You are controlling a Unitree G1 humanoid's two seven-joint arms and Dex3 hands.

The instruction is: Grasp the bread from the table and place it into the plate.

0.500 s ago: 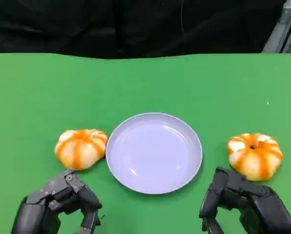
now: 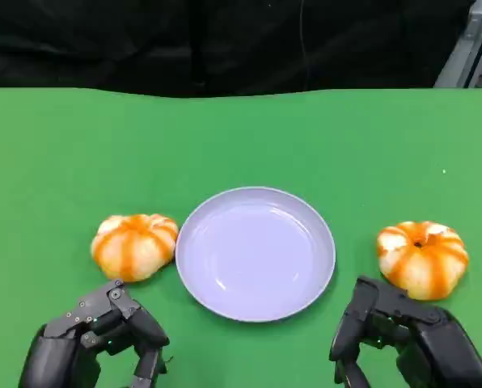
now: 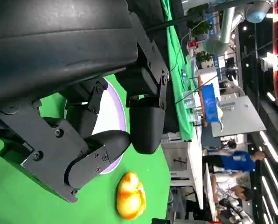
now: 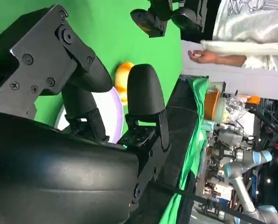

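A lavender plate point(image 2: 255, 253) lies in the middle of the green table. One orange-and-white striped bread point(image 2: 134, 246) sits just left of it, almost touching the rim. A second bread point(image 2: 422, 259) sits a short way off to the right. My left hand point(image 2: 95, 341) hovers near the front edge, below the left bread, holding nothing with its fingers nearly closed. My right hand point(image 2: 399, 339) is low at the front right, just in front of the right bread, also holding nothing. Past the left hand's fingers point(image 3: 146, 123) appear the plate point(image 3: 116, 116) and a bread point(image 3: 131, 196). A bread point(image 4: 123, 77) shows past the right hand's fingers point(image 4: 143, 91).
The green table point(image 2: 241, 137) stretches back to a black curtain. A person in a white shirt point(image 4: 244, 28) stands beside the table, with one hand point(image 4: 202, 56) near its edge. Other tables and equipment point(image 3: 209, 100) stand beyond.
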